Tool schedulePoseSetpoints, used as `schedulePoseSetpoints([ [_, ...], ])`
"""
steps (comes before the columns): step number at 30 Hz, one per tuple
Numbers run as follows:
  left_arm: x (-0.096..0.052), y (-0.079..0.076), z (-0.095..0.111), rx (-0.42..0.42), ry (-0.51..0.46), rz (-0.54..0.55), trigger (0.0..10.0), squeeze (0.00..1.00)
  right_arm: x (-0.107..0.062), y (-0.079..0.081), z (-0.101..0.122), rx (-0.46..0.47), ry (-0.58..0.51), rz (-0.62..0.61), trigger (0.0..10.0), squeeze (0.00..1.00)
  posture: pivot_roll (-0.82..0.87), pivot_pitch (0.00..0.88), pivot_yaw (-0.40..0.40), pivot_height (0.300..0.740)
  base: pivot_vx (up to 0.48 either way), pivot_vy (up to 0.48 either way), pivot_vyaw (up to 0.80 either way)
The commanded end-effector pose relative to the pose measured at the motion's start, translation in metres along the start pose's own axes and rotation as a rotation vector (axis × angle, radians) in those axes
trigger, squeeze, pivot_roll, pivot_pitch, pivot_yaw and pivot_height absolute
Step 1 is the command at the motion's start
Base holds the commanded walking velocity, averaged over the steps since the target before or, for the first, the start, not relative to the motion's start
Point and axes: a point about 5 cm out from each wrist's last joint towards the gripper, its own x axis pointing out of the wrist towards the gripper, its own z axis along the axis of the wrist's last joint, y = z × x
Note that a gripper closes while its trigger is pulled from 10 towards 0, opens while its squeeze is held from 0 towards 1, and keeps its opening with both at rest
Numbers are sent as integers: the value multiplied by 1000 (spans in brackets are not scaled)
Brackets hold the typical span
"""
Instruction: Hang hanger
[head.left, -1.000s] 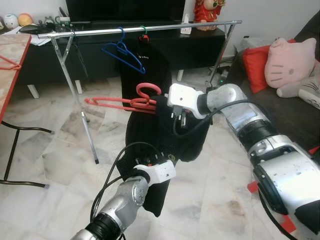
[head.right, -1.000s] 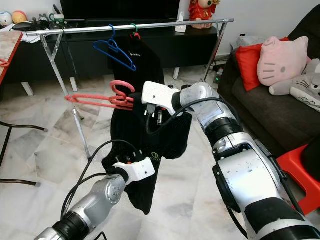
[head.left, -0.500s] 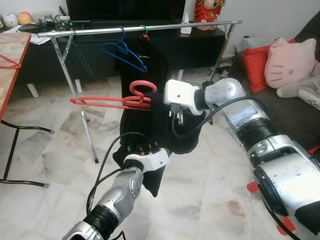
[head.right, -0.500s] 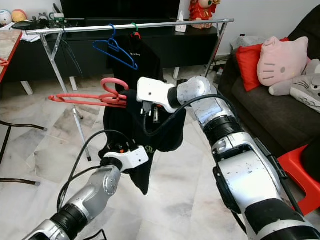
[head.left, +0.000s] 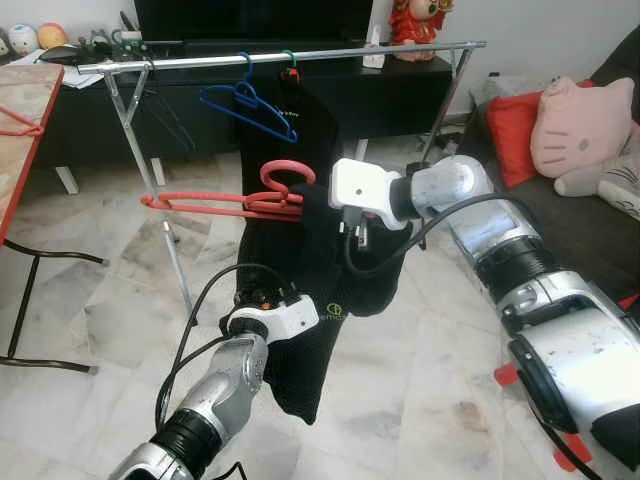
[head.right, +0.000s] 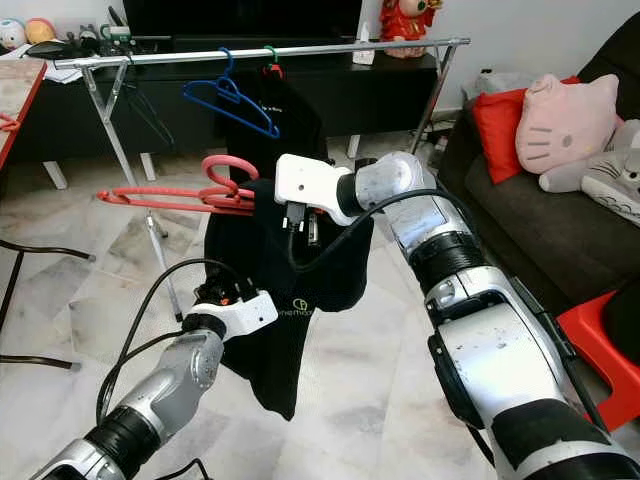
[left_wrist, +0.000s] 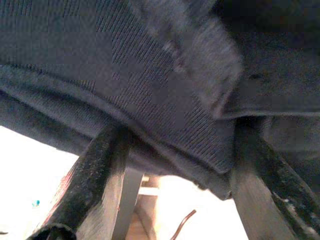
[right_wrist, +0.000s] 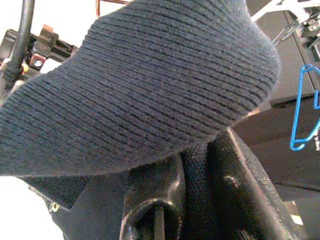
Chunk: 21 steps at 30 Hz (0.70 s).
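Red hanger (head.left: 225, 203) clenched with black garment (head.left: 325, 265) in right gripper (head.left: 312, 208); left gripper (head.left: 262, 322) open at garment's lower part.

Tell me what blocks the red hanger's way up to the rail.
Nothing visible lies in the gap between the red hanger and the rail. On the rail itself, a blue hanger and a hung black garment take the stretch right above; the rail is bare on either side of them but for dark hangers near its left end.

A silver metal clothes rail (head.left: 330, 54) spans the room at twelve o'clock on angled legs over a pale marble-tiled floor (head.left: 90, 320). Hooked on it hang a blue plastic hanger (head.left: 245, 100) and, beside it, a black garment (head.left: 300, 120).
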Motion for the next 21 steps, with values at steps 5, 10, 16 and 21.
schedulePoseSetpoints([
  [5,4,4,1,-13,20,41,10000,0,-7,-5,8,-26,-32,-24,0,0,2,0,-135,716,0,0,0],
  [10,5,5,2,-12,22,40,10000,0,-7,-5,8,-27,-33,-22,0,0,3,0,-135,716,0,0,0],
  [16,6,1,4,-30,3,18,7725,0,-6,-4,8,-28,-37,-19,0,0,3,0,-135,716,0,0,0],
  [21,6,0,6,-31,-4,15,118,0,-6,-4,8,-28,-39,-17,0,0,3,0,-135,716,0,0,0],
])
